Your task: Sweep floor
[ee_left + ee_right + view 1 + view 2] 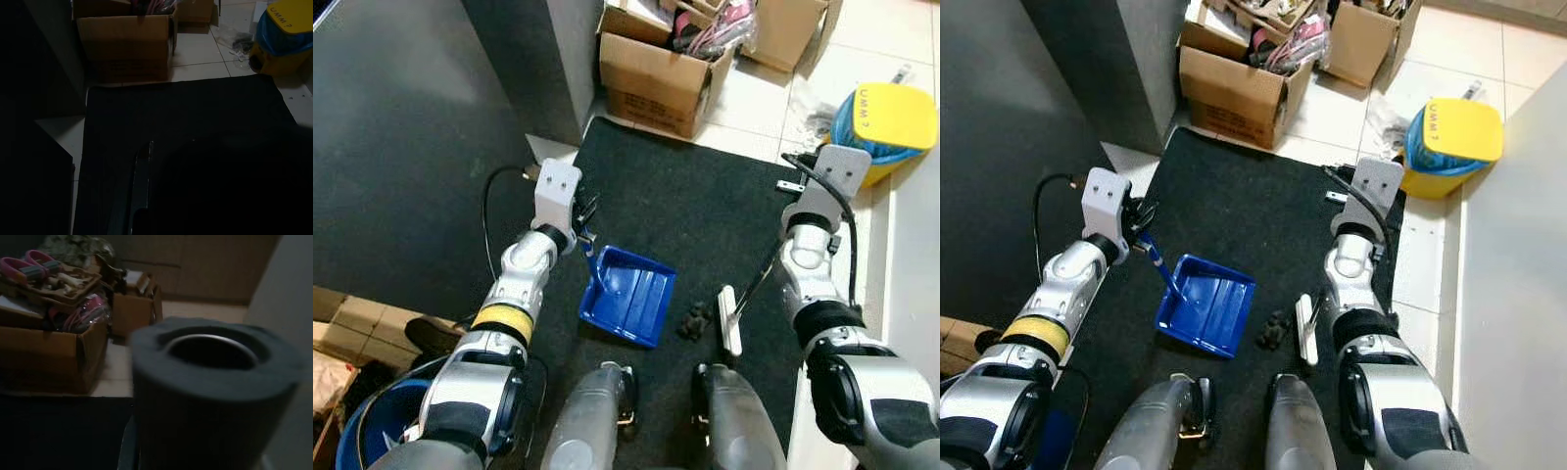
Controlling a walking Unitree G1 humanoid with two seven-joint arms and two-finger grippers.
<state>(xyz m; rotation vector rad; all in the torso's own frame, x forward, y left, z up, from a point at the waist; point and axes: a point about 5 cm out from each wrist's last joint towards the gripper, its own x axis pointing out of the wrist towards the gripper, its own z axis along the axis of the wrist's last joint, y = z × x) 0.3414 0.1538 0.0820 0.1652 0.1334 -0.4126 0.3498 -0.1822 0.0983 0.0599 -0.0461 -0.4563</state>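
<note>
A blue dustpan (631, 294) rests tilted on the black mat (695, 196) just in front of my legs. My left gripper (584, 223) is shut on the pan's thin blue handle (590, 257) at its upper end. To the right stands a brush with a white head (731, 319) on the mat, its thin dark stick rising toward my right gripper (800, 192), which is shut on it. The stick's grey foam-covered top (215, 382) looms close in the right wrist view. A small dark clump of debris (695, 319) lies between the pan and the brush head.
An open cardboard box (656, 73) full of oddments stands at the mat's far edge, beside a grey wall corner (543, 69). A yellow bin with a blue liner bag and a yellow lid (891, 117) sits on the tiles at the far right. Boxes and a blue bin (352, 431) lie near left.
</note>
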